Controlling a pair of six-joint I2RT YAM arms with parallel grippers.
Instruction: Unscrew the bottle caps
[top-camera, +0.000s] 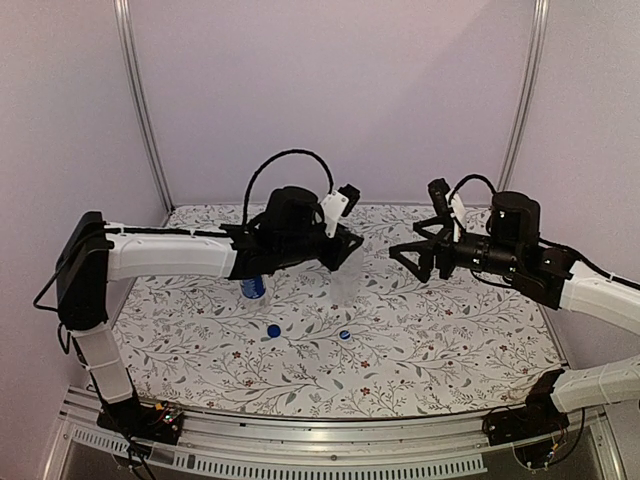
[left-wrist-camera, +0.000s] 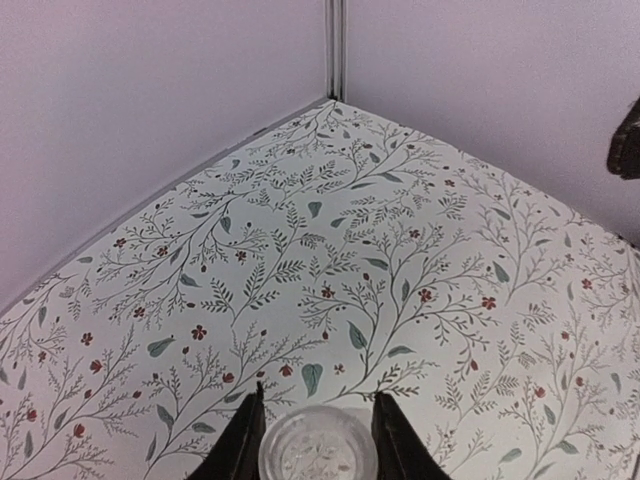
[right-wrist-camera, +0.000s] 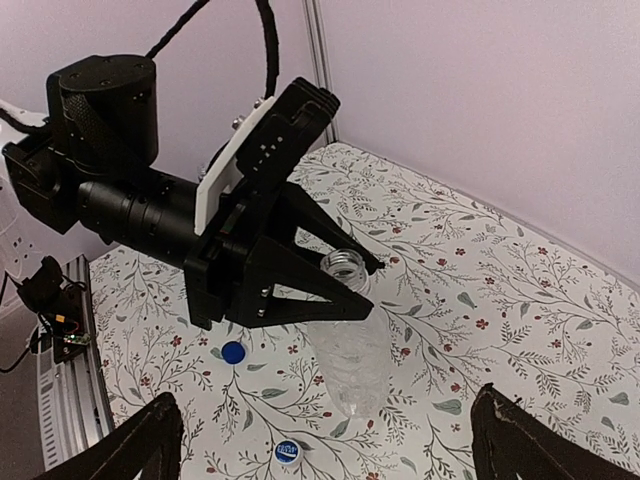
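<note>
Floral-print cloth (top-camera: 450, 340), clear, perhaps crinkled bottle (right-wrist-camera: 352, 365)

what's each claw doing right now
left claw: closed on the plain bottle, at its neck.
right claw: open, holding nothing.

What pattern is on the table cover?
The table cover is white with grey-green leafy twigs and small red flowers; best in the left wrist view.

Soft, even, faintly lilac light, weak diffuse shadows, slight grain and softness in all views.
</note>
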